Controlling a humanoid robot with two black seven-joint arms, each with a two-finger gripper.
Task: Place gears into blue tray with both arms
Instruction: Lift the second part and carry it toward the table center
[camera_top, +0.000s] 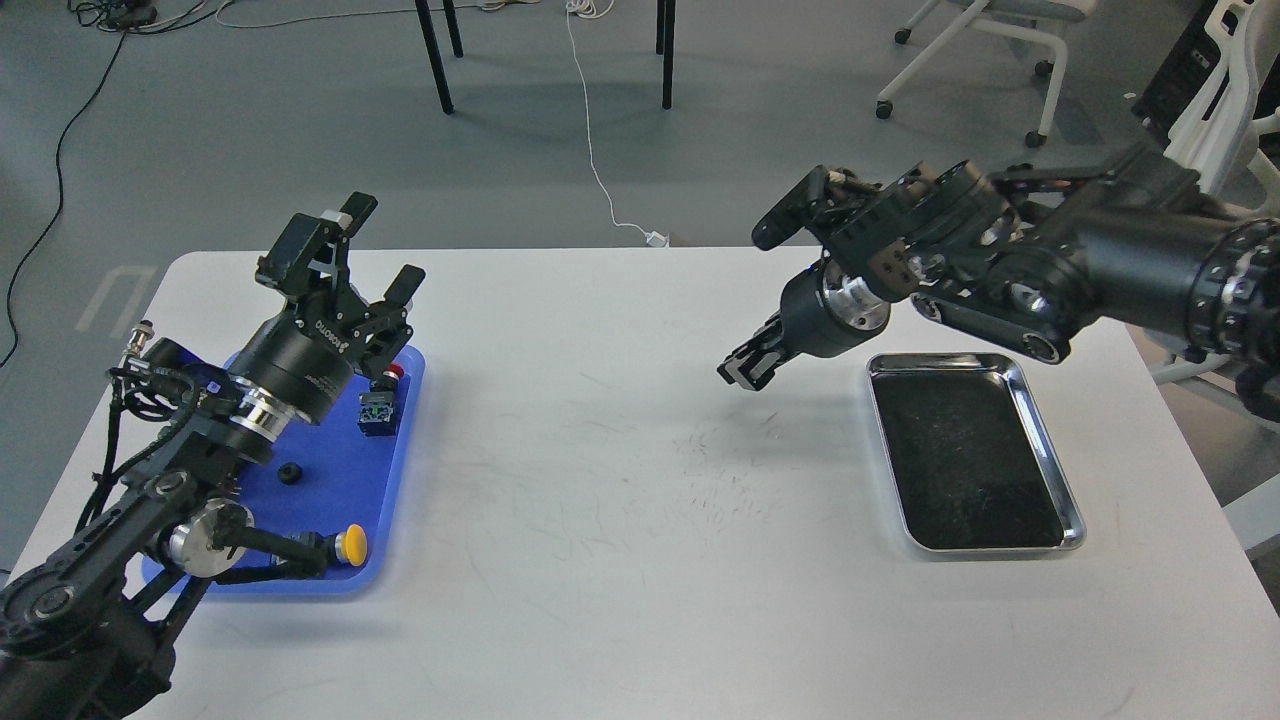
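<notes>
Across the white table (620, 420), scuffed with fine dark scratches near its middle, two trays are lying well apart. Left of the table's middle, the blue tray (395, 500) is sitting flat, bright smooth plastic with rounded corners and a low rim; right of the middle, a shiny steel tray (1072, 500) with a dull black inside is resting, rectangular with rounded corners.

Over the blue tray the left arm (150, 480) is reaching in, black with a silver wrist ring, and it is covering much of the tray's left side. Its left gripper (365, 250) is pointing up and away above the tray's far edge, fingers spread wide apart and gripping nothing. The right arm (1100, 260) is hanging above the table just left of the steel tray — its right gripper (745, 368) is pointing down, seen small and dark, so I cannot tell how far its fingers are parted.

On the blue tray one gear (290, 473) is lying, a tiny black round piece near the tray's middle. Also on that tray are a red-capped switch (380, 405) near the far edge and a yellow-capped switch (348, 545) near the front edge.
</notes>
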